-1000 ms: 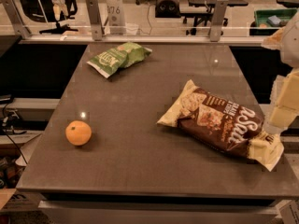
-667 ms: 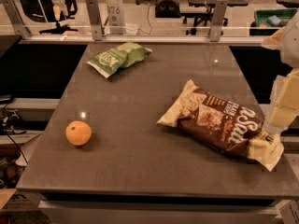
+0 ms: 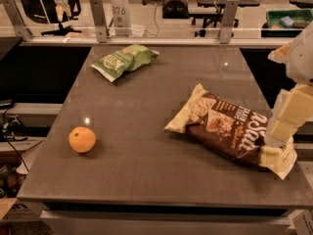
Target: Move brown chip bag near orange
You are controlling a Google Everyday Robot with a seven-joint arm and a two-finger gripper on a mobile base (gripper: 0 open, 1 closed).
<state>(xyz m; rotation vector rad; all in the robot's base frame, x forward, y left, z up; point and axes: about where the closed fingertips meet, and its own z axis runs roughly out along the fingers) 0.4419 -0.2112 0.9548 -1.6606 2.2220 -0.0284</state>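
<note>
The brown chip bag lies flat on the right side of the dark table, its cream ends pointing left and lower right. The orange sits near the table's left front, far from the bag. My gripper hangs at the right edge of the view, directly over the bag's right end. It does not touch the bag.
A smaller green bag lies at the table's back left. A rail with metal posts runs behind the table's far edge. Office chairs and a green bin stand beyond it. My arm rises at the right edge.
</note>
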